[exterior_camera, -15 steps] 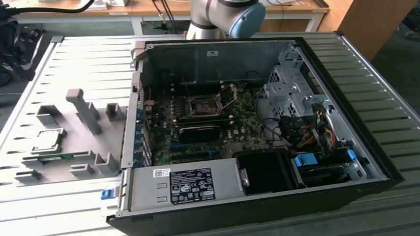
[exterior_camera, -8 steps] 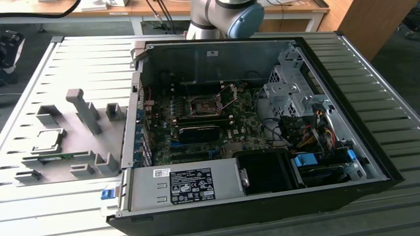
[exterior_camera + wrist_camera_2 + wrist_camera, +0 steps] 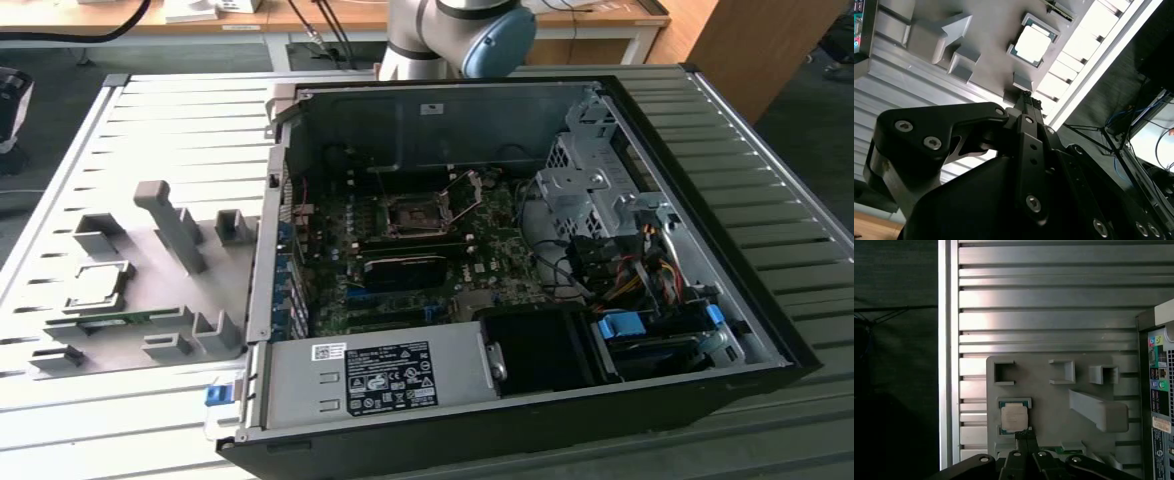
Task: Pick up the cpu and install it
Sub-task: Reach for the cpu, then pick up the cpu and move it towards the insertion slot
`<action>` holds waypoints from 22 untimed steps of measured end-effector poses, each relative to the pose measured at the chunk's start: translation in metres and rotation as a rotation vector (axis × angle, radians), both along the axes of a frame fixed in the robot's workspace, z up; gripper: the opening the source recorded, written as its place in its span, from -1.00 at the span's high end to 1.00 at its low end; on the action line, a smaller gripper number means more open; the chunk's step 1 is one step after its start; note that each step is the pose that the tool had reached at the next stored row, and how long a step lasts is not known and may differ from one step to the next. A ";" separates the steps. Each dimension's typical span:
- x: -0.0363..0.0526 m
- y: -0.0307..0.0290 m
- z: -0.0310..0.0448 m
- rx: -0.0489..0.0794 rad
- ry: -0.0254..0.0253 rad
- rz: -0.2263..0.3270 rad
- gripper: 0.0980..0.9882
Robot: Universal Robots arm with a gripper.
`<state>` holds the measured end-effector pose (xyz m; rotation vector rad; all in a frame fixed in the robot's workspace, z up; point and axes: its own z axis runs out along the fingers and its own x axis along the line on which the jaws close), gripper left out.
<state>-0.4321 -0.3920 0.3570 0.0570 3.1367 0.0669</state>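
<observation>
Noted gripper (image 3: 1026, 434) with fingers (image 3: 1023, 100) pressed together and nothing between them, same in both wrist views. Hanging over the grey fixture plate (image 3: 1054, 410), apart from the cpu (image 3: 1014, 417). Found cpu seated in a square pocket (image 3: 1015, 403) of that plate, near the plate edge farthest from the computer case (image 3: 400, 130). Lying flat, silver top up. Square in outline, so no long axis to log; sides parallel to the pocket walls and the plate edges. Logged several upright grey blocks (image 3: 170, 225) elsewhere on the plate, between pocket and case. Plate and case side by side on the slatted table (image 3: 774, 200), the case open on top. Inside it, motherboard (image 3: 340, 300) with a black square socket (image 3: 416, 215) near its middle.
</observation>
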 end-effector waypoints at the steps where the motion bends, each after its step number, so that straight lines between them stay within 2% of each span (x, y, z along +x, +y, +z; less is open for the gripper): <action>1: -0.0011 0.0000 -0.0002 0.000 0.0000 0.000 0.98; 7: -0.0075 0.0000 -0.0020 0.000 0.0003 0.000 0.98; 11: -0.0079 0.0000 -0.0037 0.000 0.0033 0.000 0.98; 22: -0.0079 -0.0006 -0.0101 0.000 0.0042 0.000 0.98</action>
